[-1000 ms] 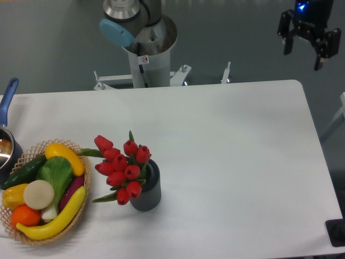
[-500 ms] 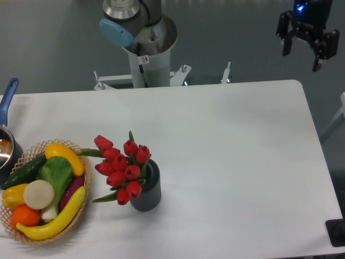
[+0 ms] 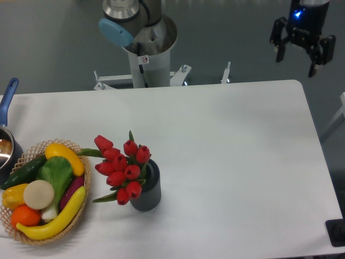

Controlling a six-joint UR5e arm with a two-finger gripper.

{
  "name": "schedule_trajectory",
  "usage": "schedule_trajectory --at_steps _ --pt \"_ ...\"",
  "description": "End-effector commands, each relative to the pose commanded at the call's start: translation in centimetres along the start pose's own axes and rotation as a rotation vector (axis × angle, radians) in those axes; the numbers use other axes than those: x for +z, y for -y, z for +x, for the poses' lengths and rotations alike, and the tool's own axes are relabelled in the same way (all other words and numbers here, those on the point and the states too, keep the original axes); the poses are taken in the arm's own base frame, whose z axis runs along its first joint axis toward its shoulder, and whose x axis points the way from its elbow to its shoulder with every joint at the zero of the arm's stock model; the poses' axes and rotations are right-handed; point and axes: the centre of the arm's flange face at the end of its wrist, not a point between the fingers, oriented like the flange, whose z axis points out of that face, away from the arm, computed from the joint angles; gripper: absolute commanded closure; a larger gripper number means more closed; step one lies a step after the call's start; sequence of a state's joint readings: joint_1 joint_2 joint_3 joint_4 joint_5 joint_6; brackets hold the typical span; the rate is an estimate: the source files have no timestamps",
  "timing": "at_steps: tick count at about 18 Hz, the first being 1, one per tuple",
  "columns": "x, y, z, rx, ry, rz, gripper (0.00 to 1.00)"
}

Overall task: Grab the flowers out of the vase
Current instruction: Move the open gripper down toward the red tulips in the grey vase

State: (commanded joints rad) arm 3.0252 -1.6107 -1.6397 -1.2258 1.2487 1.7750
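One gripper (image 3: 295,58), fingers spread, grasping nothing, beyond table's (image 3: 232,140) far right corner. Flowers (image 3: 122,167) seated in vase (image 3: 147,190), at 8 o'clock from gripper, well apart.

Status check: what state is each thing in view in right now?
gripper: jaws open, empty, beyond the table's far right corner
flowers: in the vase, leaning left
vase: upright, holding the flowers
basket: full of fruit and vegetables
pot: at left edge, mostly cut off
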Motion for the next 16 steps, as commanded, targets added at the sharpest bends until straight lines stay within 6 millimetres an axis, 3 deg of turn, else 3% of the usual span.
schedule_trajectory --at_steps 8,16 --pt "2.2 2.0 0.5 -0.09 0.015 0.052 0.0" --pt "4.8 5.5 2.2 -0.288 -0.056 0.341 0.0"
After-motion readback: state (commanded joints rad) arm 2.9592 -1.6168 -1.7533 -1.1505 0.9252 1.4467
